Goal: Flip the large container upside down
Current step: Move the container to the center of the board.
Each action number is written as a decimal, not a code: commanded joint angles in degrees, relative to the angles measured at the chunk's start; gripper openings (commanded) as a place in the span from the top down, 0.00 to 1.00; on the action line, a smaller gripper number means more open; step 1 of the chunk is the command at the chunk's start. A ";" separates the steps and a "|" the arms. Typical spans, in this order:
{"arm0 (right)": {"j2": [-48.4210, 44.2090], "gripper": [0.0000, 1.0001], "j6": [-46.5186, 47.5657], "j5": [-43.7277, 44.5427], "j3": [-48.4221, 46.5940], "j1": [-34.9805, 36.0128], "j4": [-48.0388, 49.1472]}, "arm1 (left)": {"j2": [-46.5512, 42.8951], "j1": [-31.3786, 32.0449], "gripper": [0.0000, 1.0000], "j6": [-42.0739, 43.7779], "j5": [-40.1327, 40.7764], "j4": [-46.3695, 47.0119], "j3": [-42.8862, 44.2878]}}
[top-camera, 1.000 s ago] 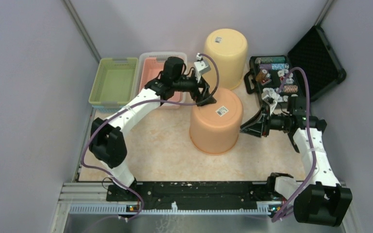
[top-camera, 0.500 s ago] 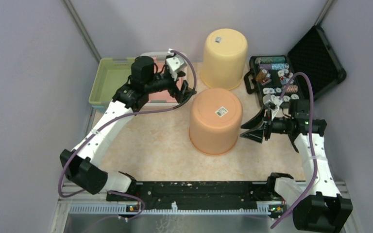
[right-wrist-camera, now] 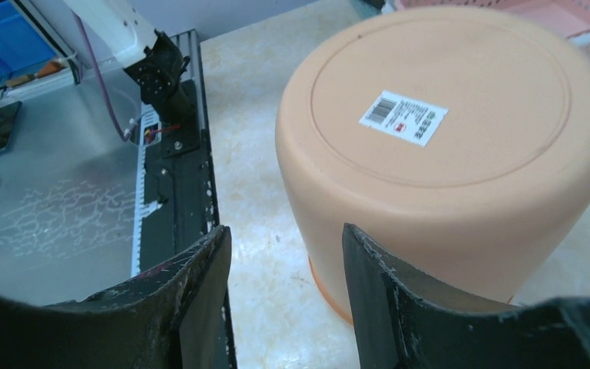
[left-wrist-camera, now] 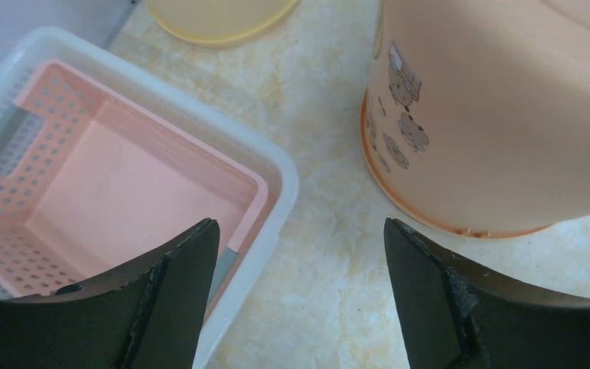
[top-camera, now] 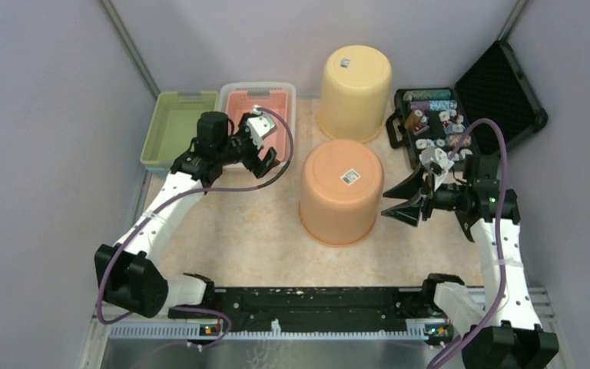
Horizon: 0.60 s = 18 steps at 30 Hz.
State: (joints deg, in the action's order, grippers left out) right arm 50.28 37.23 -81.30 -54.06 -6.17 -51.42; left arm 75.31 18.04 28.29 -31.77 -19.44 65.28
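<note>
Left spread wide, right partly open, both holding nothing. Right gripper [top-camera: 386,205] just right of orange bucket [top-camera: 341,192], the nearer; left gripper [top-camera: 267,166] farther off, left of orange bucket. Axis vertical, base up, rim down.

Bright, even, soft light falls from above. Shadows are faint: a narrow dark band under the orange bucket [top-camera: 342,192] on the table [top-camera: 253,231]. The steel plate [right-wrist-camera: 46,207] carries pale mottled reflections. The overhead view is sharp; both wrist views look slightly softer.
</note>
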 commanded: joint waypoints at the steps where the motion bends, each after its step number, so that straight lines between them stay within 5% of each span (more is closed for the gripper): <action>1: -3.70 0.43 -10.09 0.04 -4.38 -0.15 10.30 | 4.37 0.82 0.18 6.81 -7.47 1.38 -0.31; 11: -3.59 0.42 -15.35 6.17 -11.18 -0.16 10.10 | 16.02 14.26 0.24 9.89 -7.36 -0.02 5.96; 18: -3.96 0.41 -17.66 7.94 -11.39 -0.15 11.47 | 22.92 23.43 0.26 3.87 -4.79 2.54 11.91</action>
State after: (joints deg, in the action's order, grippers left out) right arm 46.96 21.85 -74.89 -63.11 -6.17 -42.33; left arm 95.59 38.26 36.10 -37.17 -20.23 72.34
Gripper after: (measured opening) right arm 0.585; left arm 0.744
